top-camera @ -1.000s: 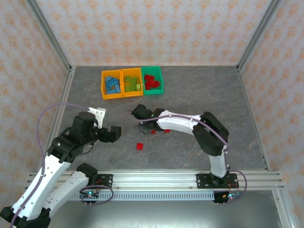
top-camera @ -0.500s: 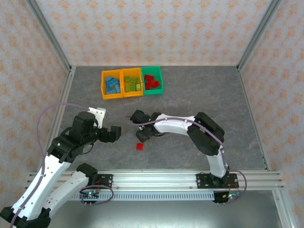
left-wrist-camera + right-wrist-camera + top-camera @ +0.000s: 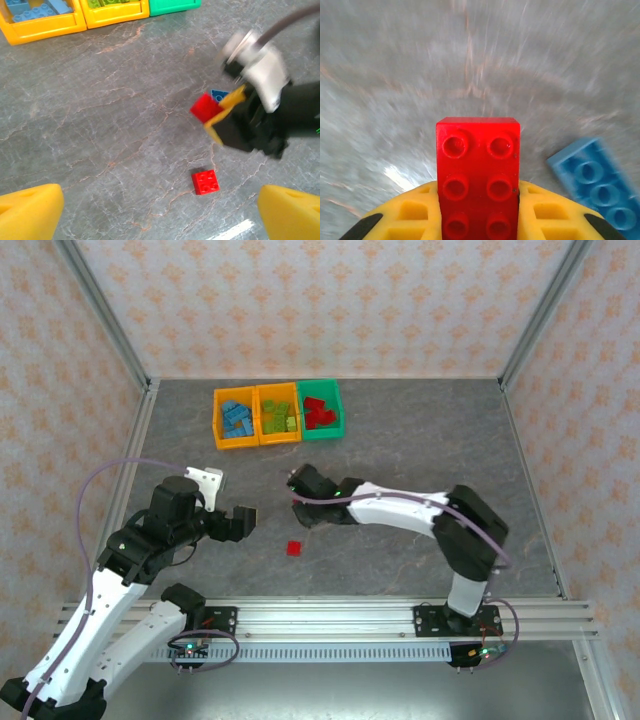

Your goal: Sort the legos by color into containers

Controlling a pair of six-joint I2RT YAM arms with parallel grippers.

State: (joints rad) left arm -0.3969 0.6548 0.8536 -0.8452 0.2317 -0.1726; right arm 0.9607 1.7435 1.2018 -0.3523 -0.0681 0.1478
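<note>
My right gripper (image 3: 478,212) is shut on a red six-stud lego (image 3: 478,170), which stands up between the yellow fingers above the table. From the left wrist this red lego (image 3: 204,106) shows in the right gripper (image 3: 220,112), with a blue lego (image 3: 219,93) on the table just behind it. That blue lego (image 3: 597,182) lies flat to the right of the held one. A small red lego (image 3: 294,548) lies loose on the table (image 3: 420,440). My left gripper (image 3: 238,523) hangs open above it, and the lego (image 3: 205,181) sits below and ahead of the wide-apart fingertips (image 3: 30,212).
Three containers stand in a row at the back: an orange one (image 3: 216,422) with blue legos, an orange one (image 3: 278,441) with green legos, and a green one (image 3: 322,434) with red legos. Metal frame rails edge the table.
My right gripper dipped toward the table, shut on the red lego and drew back up and away from me. The left arm has not moved.
</note>
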